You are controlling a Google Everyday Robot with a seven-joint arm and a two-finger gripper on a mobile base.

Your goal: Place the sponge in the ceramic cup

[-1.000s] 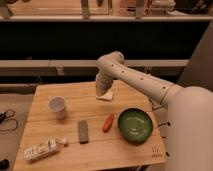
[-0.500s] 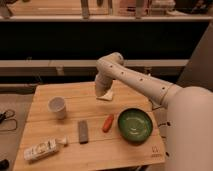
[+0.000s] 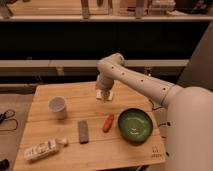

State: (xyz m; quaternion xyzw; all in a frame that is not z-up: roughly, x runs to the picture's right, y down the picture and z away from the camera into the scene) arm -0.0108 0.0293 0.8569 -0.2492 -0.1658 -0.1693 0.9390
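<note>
Sponge (image 3: 83,131) lies on the table (image 3: 50,92), well apart from the gripper (image 3: 103,95), whose spread I cannot tell.

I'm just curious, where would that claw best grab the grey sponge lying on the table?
Probably at the middle of the sponge, across its narrow width, coming straight down from above. It lies flat, a slim block, with both long sides free: the orange object beside it lies apart from it. The gripper hangs over the far part of the table, behind the sponge.
</note>
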